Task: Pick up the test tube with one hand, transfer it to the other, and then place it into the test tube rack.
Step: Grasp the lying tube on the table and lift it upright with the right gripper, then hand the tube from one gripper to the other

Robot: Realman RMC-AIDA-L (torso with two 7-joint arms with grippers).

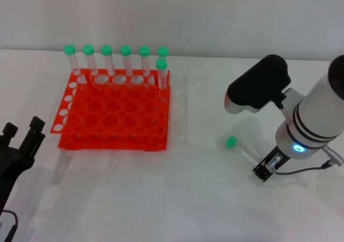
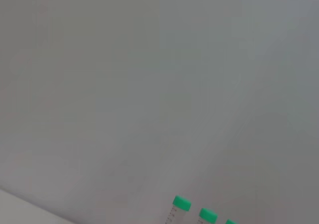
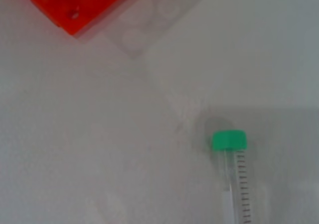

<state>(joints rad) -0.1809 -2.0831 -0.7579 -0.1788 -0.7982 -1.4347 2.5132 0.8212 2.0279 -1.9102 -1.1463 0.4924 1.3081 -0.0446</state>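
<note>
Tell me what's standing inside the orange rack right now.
Seven green-capped tubes stand in the test tube rack: six along its far row, one just in front at the right end. Their bottoms are hidden inside it. The other holes look empty.

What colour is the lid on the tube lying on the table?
Green, clearest in the right wrist view: the test tube has a green cap.

Bright orange-red test tube rack [image 1: 113,113] at upper left, green-capped clear tubes [image 1: 107,60] along its back row. Clear test tube [image 1: 239,148], green cap, on the white surface [image 1: 177,199]. Right arm [image 1: 317,118] white, black-banded, glowing blue.
</note>
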